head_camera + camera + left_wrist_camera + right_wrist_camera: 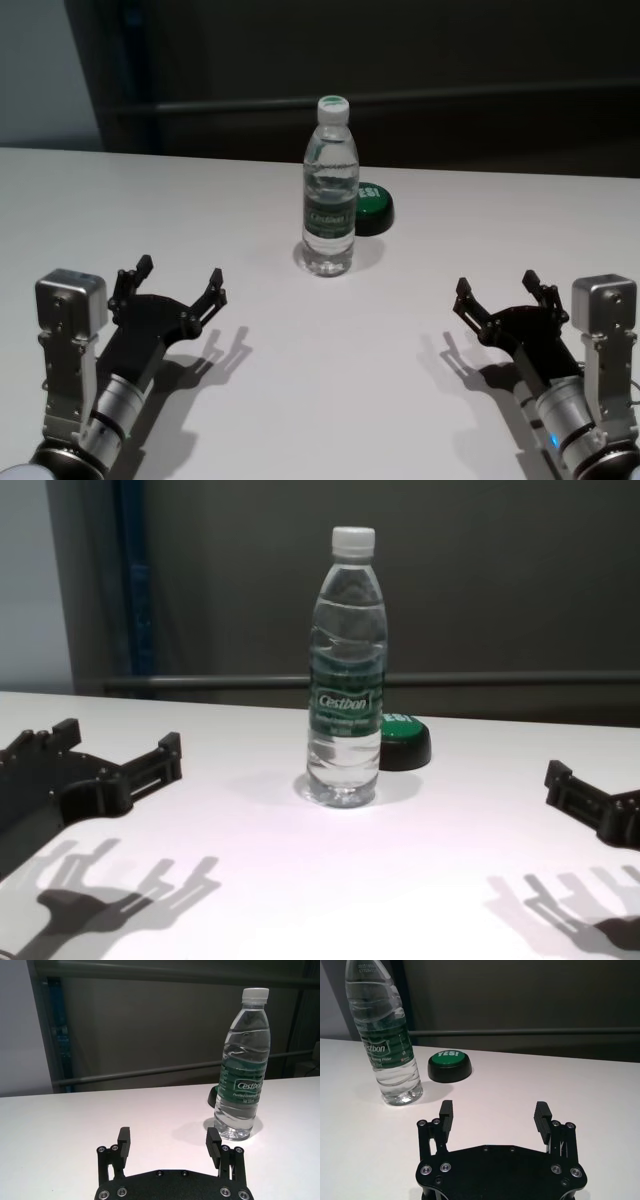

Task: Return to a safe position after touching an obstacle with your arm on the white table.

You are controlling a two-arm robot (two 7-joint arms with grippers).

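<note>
Head view gives me both sets of fingers spread wide with nothing between them. My left gripper [180, 275] hangs just above the white table [320, 400] at the near left, its two black fingers [213, 281] pointing forward and slightly inward. My right gripper [497, 286] mirrors it at the near right, fingers parted just as wide and holding nothing. Each casts a claw-shaped shadow on the glossy top beside it.

From the left wrist camera I see the left gripper [167, 1142] with its ribbed pads [214, 1144] apart over bare tabletop [75, 1120], and the bottle [241, 1067] stands ahead of it, well clear of the fingertips. From the right wrist camera the right gripper [494, 1116] is likewise spread, with the bottle [382, 1040] ahead and off to one side, not touching.

The bottle [329, 190] stands upright near the middle of the table, between the two arms and farther from me than either, white cap on, green label band around its waist, water inside. Just behind it and a little to my right sits a low green button [373, 207] on a black base, partly hidden by the bottle; the right wrist camera shows "YES!" on its top [449, 1057]. In the chest view the bottle [346, 670] rises between both grippers, left [115, 755] and right [590, 800], each well apart from it.
</note>
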